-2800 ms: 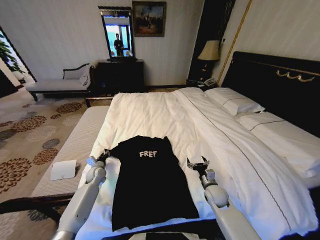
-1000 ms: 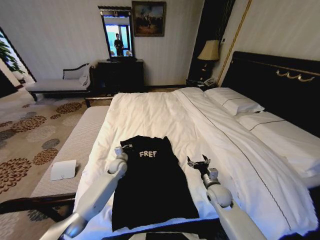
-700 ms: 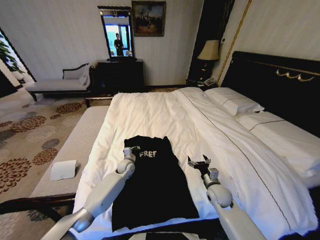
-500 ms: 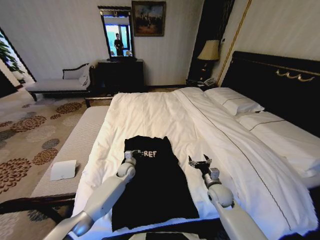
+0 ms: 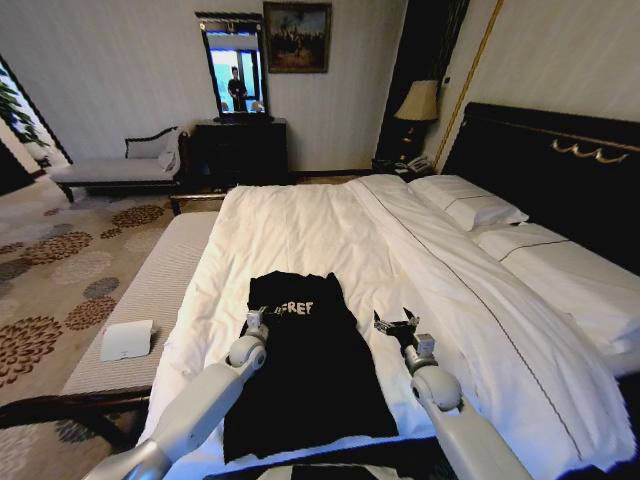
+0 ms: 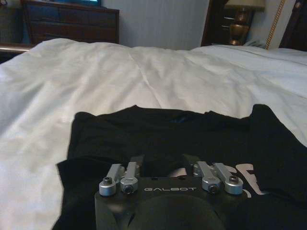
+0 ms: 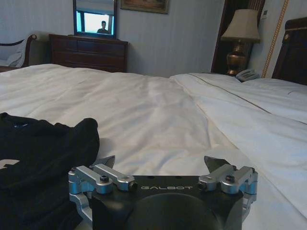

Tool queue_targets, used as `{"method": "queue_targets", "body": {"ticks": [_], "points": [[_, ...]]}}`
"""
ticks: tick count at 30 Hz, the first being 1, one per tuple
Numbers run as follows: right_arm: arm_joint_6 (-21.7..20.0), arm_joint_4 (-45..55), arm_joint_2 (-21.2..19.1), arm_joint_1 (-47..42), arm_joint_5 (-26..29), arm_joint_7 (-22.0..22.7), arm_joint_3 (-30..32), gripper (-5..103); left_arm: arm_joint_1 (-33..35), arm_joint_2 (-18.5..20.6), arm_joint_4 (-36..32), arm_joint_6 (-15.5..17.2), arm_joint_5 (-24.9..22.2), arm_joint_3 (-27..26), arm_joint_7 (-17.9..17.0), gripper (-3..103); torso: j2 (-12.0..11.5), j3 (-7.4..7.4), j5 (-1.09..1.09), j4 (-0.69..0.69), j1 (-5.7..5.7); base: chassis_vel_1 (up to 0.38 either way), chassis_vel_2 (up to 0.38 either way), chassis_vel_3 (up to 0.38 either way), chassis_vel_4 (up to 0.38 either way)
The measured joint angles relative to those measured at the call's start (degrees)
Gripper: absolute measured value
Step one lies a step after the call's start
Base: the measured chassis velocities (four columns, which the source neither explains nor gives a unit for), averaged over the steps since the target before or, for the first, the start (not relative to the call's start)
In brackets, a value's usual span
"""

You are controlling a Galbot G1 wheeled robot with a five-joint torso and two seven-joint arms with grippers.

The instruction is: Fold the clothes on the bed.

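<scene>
Head view: large bed [image 5: 300,225] with white duvet, smooth, two pillows [image 5: 470,200] against the dark headboard [image 5: 560,170]. Patterned carpet [image 5: 60,270] to the bed's left; a dark dresser [image 5: 240,150] and a pale chaise [image 5: 120,165] along the far wall; a lamp [image 5: 420,102] beside the headboard. Black T-shirt [image 5: 305,370] lies on the near end of the bed, white letters toward the dresser. Left gripper [image 5: 257,318] over the shirt's left shoulder edge, covering the first letter. Right gripper [image 5: 396,321] on bare duvet just right of the shirt, jaws spread. A white paper [image 5: 127,340] lies on the striped bench [image 5: 150,290] along the bed's left side. Wide open duvet beyond the shirt.

Left wrist view: left gripper [image 6: 165,168] low over the T-shirt [image 6: 158,134], jaws parted and just above the dark cloth; no fabric is caught. White duvet [image 6: 96,76] beyond.

Right wrist view: right gripper [image 7: 160,165] with jaws wide apart above white duvet [image 7: 158,120]; T-shirt [image 7: 43,158] bunched beside it, apart from the jaws.
</scene>
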Motion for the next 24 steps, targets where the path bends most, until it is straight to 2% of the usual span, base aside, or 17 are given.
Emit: {"method": "queue_targets", "body": {"ticks": [1,5,8,9,10,11,16,18,23,24], "points": [[-0.3,-0.1,0.3,0.4,0.5,0.0,-0.3,100,0.9,0.2,-1.1,0.1,-0.2,-0.9,-0.1,53,0.0,0.0,0.01,0.0,0.0,0.0,0.0,0.0,0.0],[-0.8,-0.8,0.4,1.8,2.0,0.3,-1.7,100,2.9,0.9,-3.7,0.2,-1.6,-3.7,-0.3,75,0.0,0.0,0.0,0.0,0.0,0.0,0.0,0.0,0.0],[-0.9,-0.9,0.3,2.2,2.6,0.4,-1.9,100,3.1,1.0,-3.9,0.2,-1.9,-4.1,-0.4,75,0.0,0.0,0.01,0.0,0.0,0.0,0.0,0.0,0.0],[-1.6,-1.2,-0.2,3.2,4.8,0.8,-2.6,100,3.2,1.2,-4.0,0.2,-3.2,-5.8,-0.5,86,0.0,0.0,0.01,0.0,0.0,0.0,0.0,0.0,0.0],[-2.9,-2.4,-2.4,6.3,9.2,1.6,-3.8,100,2.0,1.4,-2.4,0.2,-7.0,-9.2,-1.1,96,0.0,0.0,0.01,0.01,0.0,0.0,0.0,0.0,0.0],[-3.3,-3.1,-3.2,7.9,10.4,1.8,-4.4,100,0.9,1.4,-1.3,0.3,-9.1,-10.1,-1.4,98,0.0,0.0,0.01,0.01,0.0,0.0,0.0,0.0,0.0],[-4.0,-4.5,-4.2,10.7,12.2,2.3,-5.4,100,-1.5,1.0,1.3,0.4,-12.0,-11.2,-1.5,100,0.0,0.0,0.02,0.01,0.0,0.0,0.0,0.0,0.0],[-4.7,-4.9,-4.5,12.3,13.2,2.7,-6.0,100,-4.2,0.0,4.9,0.5,-13.6,-11.6,-0.7,100,0.0,0.01,0.02,0.01,0.0,0.0,0.0,0.0,0.0],[-5.1,-4.8,-5.0,12.4,13.4,3.0,-6.4,100,-8.2,-2.1,14.1,0.2,-13.2,-11.1,1.6,100,0.0,0.01,0.01,0.01,0.0,0.0,0.0,0.0,0.0],[-5.1,-4.8,-5.0,12.4,13.4,3.0,-6.4,100,-8.2,-2.1,14.1,0.2,-13.2,-11.1,1.6,100,0.0,0.01,0.01,0.01,0.0,0.0,0.0,0.0,0.0]]}}
